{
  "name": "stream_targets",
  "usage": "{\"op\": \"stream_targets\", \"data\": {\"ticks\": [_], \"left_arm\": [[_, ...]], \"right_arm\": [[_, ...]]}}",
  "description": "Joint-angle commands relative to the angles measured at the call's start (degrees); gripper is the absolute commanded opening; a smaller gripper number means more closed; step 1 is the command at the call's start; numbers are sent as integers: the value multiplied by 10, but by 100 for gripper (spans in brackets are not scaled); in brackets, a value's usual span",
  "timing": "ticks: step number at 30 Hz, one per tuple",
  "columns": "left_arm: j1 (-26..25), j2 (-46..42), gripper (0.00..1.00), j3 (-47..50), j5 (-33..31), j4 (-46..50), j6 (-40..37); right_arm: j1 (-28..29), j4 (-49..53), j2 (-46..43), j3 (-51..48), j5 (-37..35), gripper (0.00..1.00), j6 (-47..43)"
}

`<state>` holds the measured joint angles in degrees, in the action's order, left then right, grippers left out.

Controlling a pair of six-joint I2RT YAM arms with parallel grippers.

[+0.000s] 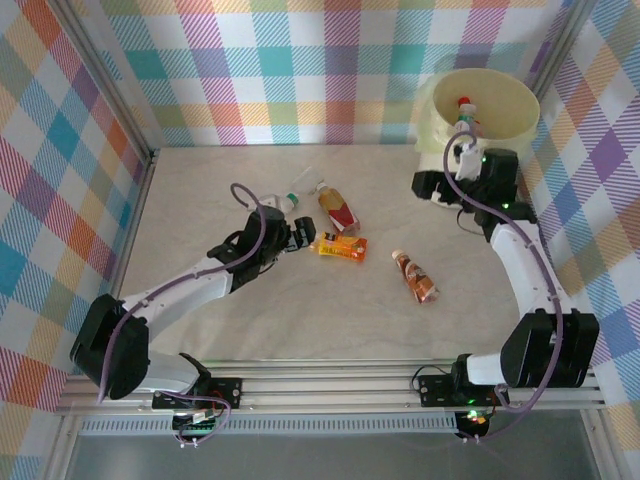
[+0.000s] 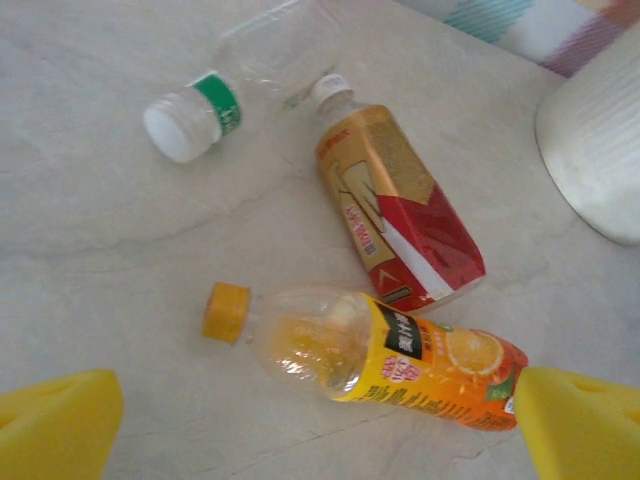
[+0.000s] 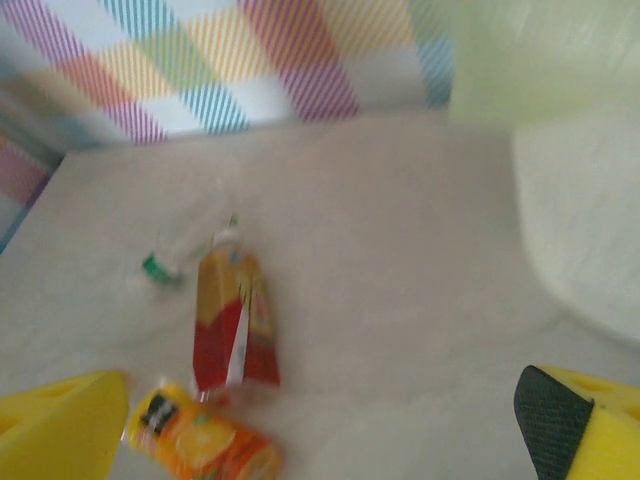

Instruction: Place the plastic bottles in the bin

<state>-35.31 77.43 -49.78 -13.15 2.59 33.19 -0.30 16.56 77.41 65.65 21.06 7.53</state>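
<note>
Left wrist: your released left end effector (image 2: pixel 318 430) hovers over the yellow-capped, orange-labelled plastic bottle (image 2: pixel 380 355), probably light, slick; grasp mid-body.

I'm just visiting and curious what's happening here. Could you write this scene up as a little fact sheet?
Bin: far right corner, a red-capped bottle inside
Bottles on table: four, all lying down
Clustered: clear bottle, red-and-gold bottle, orange juice bottle
Apart: brown bottle, mid-table
Left gripper: open, above the orange juice bottle
Right gripper: open, empty, by the bin
</note>
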Motion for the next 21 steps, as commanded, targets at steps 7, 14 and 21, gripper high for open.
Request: {"op": "stream_targets", "data": {"ticks": [7,14,21], "left_arm": [[7,-64,100,61,-31,-11,80],[7,-85,100,100,-29,-18,107],[7,-89,100,104,-29,-21,108]], "right_arm": [[45,76,34,-97,-59,100,102],[107,72,61,-153,-71,100,140],[173,71,71,-188,-175,100,177]]}}
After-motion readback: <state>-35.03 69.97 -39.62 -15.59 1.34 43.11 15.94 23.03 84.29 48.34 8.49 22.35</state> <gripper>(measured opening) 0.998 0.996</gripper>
